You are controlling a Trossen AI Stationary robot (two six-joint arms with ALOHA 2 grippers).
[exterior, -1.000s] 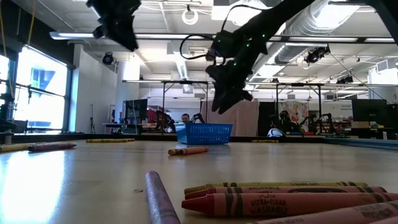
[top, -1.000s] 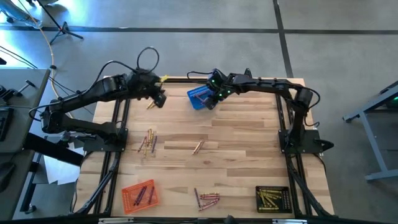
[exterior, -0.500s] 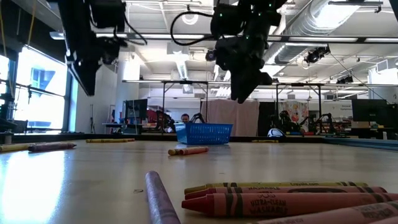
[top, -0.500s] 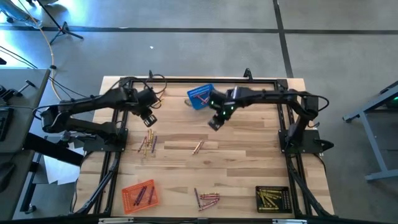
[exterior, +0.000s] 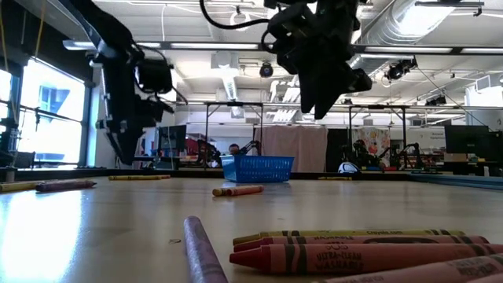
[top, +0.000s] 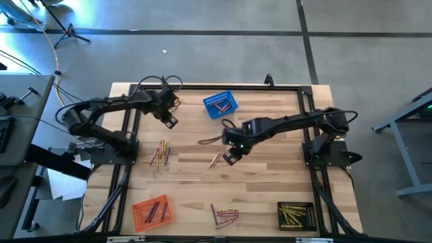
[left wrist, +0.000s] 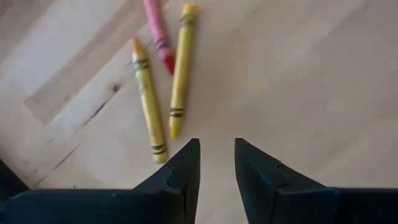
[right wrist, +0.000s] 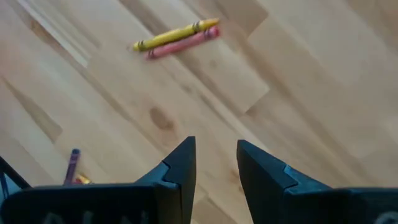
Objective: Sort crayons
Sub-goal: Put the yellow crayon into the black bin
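Both arms are dark, near-black, built of slim jointed links on black bases bolted to a black frame. Black cables loop loosely off the left arm (top: 115, 108) and the right arm (top: 290, 123). Each wrist view shows two matte black, wedge-shaped fingers (left wrist: 180, 171) with bevelled inner faces.

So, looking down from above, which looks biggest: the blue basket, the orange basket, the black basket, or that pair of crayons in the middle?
1. The orange basket, blue basket and black basket look about alike; I would not rank them.
2. The middle crayon pair, far smaller.
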